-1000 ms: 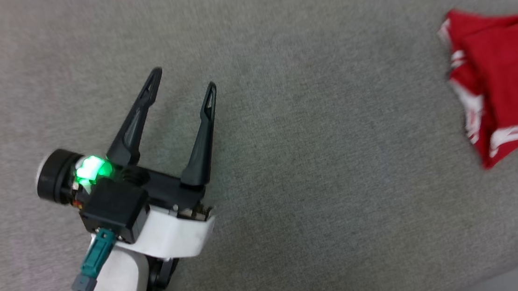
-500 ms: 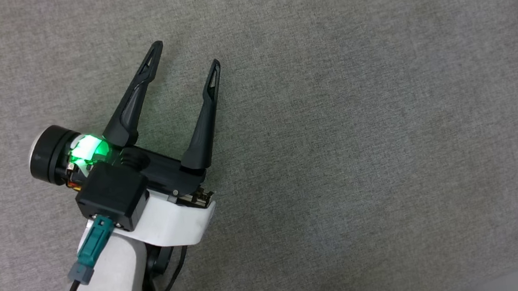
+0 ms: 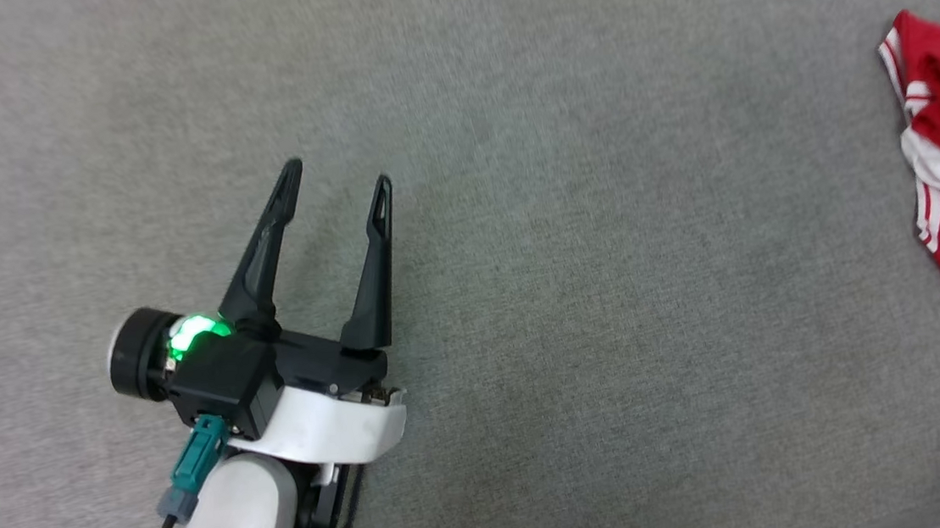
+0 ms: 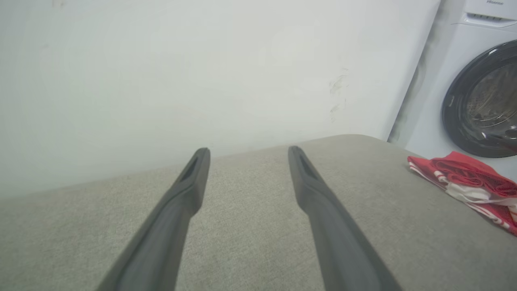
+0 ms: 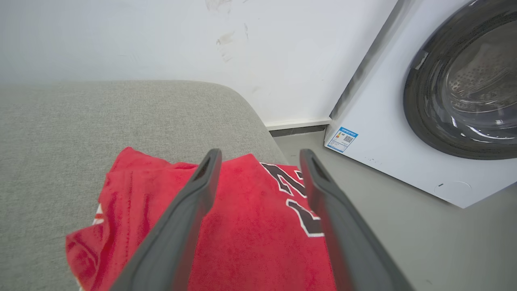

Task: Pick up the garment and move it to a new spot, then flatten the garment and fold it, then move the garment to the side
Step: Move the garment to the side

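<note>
Bright, even diffuse light; faint shadows; head view slightly blurred; near fingers [image 4: 329, 226] soft-focus.

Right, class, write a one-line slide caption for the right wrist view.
Open right gripper above a red jersey at the end of a grey cushion, washing machine on the floor beyond.

A wide padded surface [image 3: 608, 286] covered in grey woven fabric lies near, its far right corner rounded. Behind it stands a plain white wall [image 4: 202, 60] with a few dark scuff marks [image 5: 226, 38] and a pale skirting board [image 5: 297, 123]. To the right, on a smooth grey floor [image 5: 383, 210], sits a white washing machine [image 5: 375, 121] with a dark round door [image 5: 460, 89] and a small blue label [image 5: 342, 139], all in soft, even light.
</note>
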Controlling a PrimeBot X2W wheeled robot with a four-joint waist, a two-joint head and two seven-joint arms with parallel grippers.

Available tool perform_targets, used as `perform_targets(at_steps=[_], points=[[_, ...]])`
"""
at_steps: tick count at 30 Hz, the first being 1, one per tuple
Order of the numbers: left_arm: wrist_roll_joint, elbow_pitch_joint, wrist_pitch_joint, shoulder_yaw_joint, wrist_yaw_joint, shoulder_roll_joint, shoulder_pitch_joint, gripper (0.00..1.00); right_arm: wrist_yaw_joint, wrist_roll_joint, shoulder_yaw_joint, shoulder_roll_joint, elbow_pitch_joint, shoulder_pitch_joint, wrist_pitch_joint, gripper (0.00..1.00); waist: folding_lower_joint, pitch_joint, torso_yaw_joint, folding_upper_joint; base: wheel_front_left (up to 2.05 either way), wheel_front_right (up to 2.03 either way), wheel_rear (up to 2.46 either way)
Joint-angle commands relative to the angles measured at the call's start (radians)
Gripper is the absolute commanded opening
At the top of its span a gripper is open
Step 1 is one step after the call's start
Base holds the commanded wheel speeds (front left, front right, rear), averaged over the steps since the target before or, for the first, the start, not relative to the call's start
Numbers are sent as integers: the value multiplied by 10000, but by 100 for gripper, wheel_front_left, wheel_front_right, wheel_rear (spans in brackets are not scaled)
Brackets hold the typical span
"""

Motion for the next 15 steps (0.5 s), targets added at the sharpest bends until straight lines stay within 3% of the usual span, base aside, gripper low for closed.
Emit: perform_targets(at_steps=[1, 15], points=[[-78, 87, -67, 46, 82, -87, 257, 100, -7, 91, 62, 196, -298, 471, -79, 100, 0, -813, 269, 0, 0, 0, 0], [-712, 1161, -196, 796, 720, -325, 2108, 100, -7, 640, 1180, 2333, -4625, 4678, 935, 100, 0, -2983, 1502, 0, 0, 0, 0]])
